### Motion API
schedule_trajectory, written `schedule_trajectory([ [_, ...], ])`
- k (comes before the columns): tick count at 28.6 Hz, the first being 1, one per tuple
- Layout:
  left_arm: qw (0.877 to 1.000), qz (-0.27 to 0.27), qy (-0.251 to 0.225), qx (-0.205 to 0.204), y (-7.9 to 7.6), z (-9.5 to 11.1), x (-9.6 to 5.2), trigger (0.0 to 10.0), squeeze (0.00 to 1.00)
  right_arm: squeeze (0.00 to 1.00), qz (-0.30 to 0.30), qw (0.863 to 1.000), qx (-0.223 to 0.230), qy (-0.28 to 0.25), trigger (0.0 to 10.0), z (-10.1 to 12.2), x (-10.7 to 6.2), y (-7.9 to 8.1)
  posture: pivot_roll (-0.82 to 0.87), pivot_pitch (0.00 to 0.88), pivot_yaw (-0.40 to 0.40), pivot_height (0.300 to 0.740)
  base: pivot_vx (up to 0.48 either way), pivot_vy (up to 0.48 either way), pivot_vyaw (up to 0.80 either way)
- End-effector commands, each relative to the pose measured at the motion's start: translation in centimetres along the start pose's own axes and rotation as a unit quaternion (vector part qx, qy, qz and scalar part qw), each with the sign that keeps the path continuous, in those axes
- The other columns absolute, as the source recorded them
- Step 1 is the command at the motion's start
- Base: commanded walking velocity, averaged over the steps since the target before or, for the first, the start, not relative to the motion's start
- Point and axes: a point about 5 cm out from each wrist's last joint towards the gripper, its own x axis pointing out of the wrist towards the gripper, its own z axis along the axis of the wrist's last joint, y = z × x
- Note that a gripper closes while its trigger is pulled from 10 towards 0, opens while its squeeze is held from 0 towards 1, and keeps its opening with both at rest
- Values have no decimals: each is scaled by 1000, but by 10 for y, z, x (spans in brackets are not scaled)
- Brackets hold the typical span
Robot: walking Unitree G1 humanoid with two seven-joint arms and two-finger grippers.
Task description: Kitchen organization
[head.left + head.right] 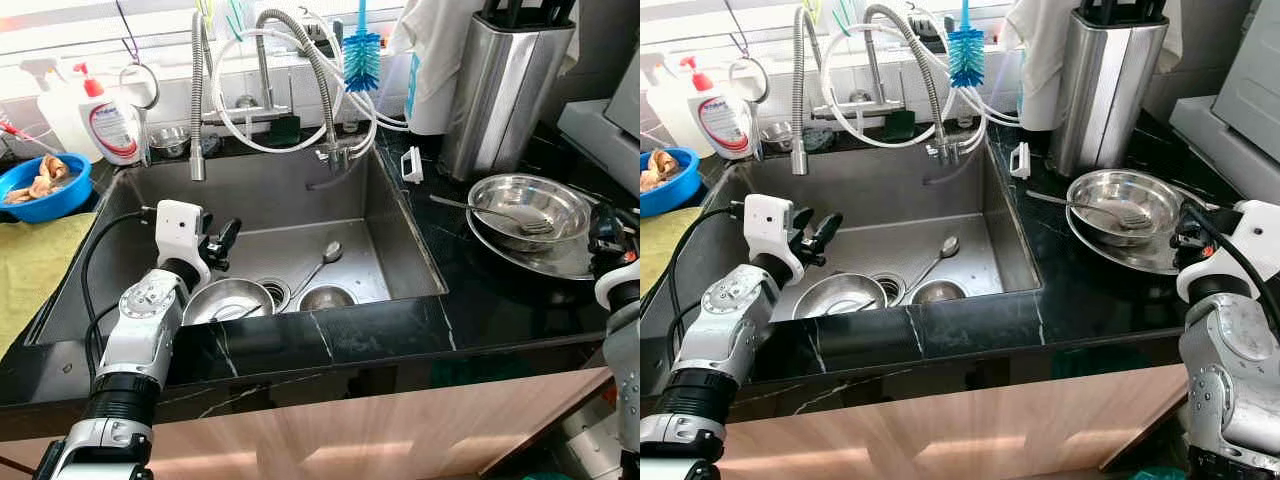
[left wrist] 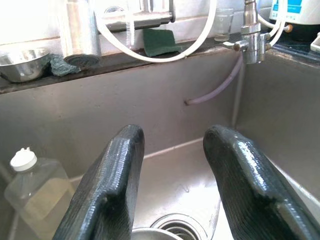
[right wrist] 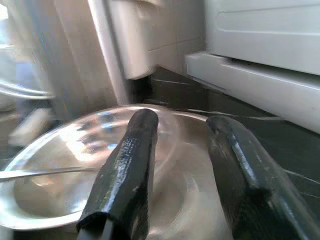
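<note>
In the steel sink [image 1: 400, 230] lie a large steel bowl [image 1: 228, 298], a small steel bowl [image 1: 326, 297] and a spoon [image 1: 322, 262] near the drain [image 1: 274, 292]. My left gripper [image 1: 222, 245] hovers open just above the large bowl's left side, holding nothing. On the black counter to the right a steel bowl [image 1: 530, 208] with a fork [image 1: 492, 214] in it rests on a steel plate [image 1: 520, 256]. My right gripper [image 3: 177, 165] stands open at that plate's right edge, its fingers [image 3: 127, 170] empty.
A faucet with a spring hose [image 1: 320, 80] and a blue bottle brush [image 1: 362, 55] hang over the sink's back. A steel knife block [image 1: 500, 90] stands at the back right. A soap bottle [image 1: 108, 120], a blue bowl [image 1: 42, 186] and a yellow cloth [image 1: 30, 270] lie at the left.
</note>
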Motion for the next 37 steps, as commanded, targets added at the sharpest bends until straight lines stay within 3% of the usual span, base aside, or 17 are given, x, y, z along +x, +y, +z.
schedule_trajectory([
  [1, 1000, 1, -3, 6, 2, 4, 0, 10000, 0, 0, 90, 996, 10, -14, 10000, 6, -3, 31, -72, 0, 67, 740, 0, 0, 0],
  [6, 1000, 2, -4, 5, 2, 4, 0, 10000, 0, 0, 126, 992, 11, -11, 10000, 4, -5, 41, -72, 0, 66, 740, 0, 0, 0],
  [14, 1000, -1, -4, 6, 2, 4, 0, 10000, 0, 0, 129, 992, 10, -6, 10000, 1, -5, 41, -73, 0, 66, 740, 0, 0, 0],
  [20, 1000, -2, -4, 7, 1, 4, 0, 10000, 0, 0, 109, 993, 2, 39, 10000, -11, -5, 36, -73, 0, 65, 740, 0, 0, 0],
  [31, 1000, -1, -3, 5, 1, 4, 0, 10000, 0, 0, 122, 990, 5, 66, 10000, -18, -7, 38, -72, 0, 64, 740, 0, 0, 0],
  [37, 1000, -2, -3, 5, 0, 4, 0, 10000, 0, 0, 86, 993, -2, 87, 10000, -24, -6, 28, -73, 0, 63, 740, 0, 0, 0],
])
